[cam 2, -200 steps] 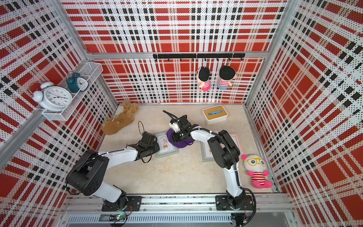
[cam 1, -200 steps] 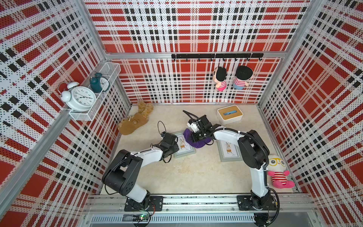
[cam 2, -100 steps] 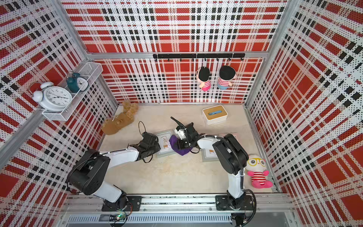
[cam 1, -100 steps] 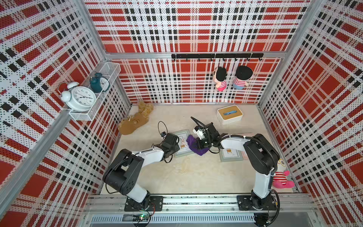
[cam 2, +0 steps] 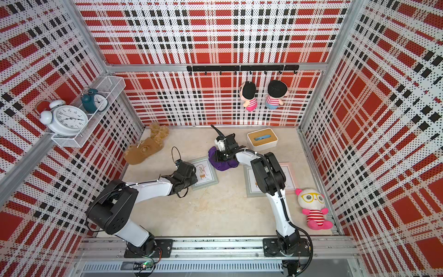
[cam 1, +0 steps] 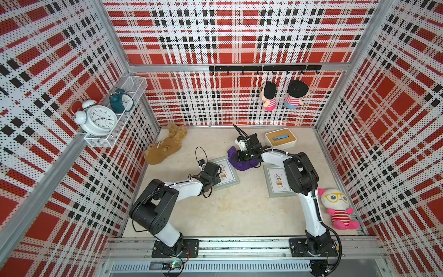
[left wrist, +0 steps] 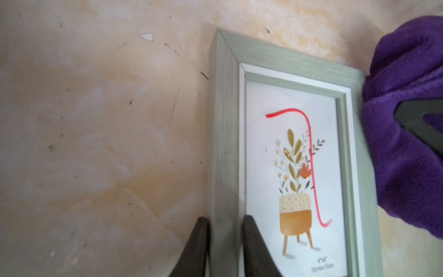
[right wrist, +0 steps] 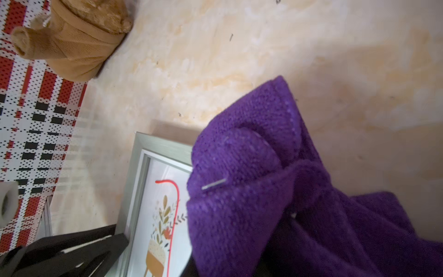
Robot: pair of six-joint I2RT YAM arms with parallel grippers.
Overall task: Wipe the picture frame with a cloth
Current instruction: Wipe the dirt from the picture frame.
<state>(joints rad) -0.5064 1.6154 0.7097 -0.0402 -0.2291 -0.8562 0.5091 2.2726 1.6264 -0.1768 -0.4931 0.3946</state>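
Here, the left fingers (left wrist: pixel 254 249) pinch one side rail of the picture frame (cam 1: pixel 229 177), which lies flat on the counter (cam 1: pixel 239 211). The right fingers (left wrist: pixel 408 112) are clamped on the bunched purple cloth (cam 1: pixel 239 165), which is just beside the frame's far corner.

Purple cloth (cam 1: pixel 243 165) bunched beside corner of flat green picture frame (cam 1: pixel 229 177).

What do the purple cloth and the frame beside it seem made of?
The cloth: soft, matte, towel-like fabric; nubby weave, stitched hem, folds. The picture frame: pale grey-green moulding, fine streaked grain, matte; wood or wood-look plastic, cannot tell which.
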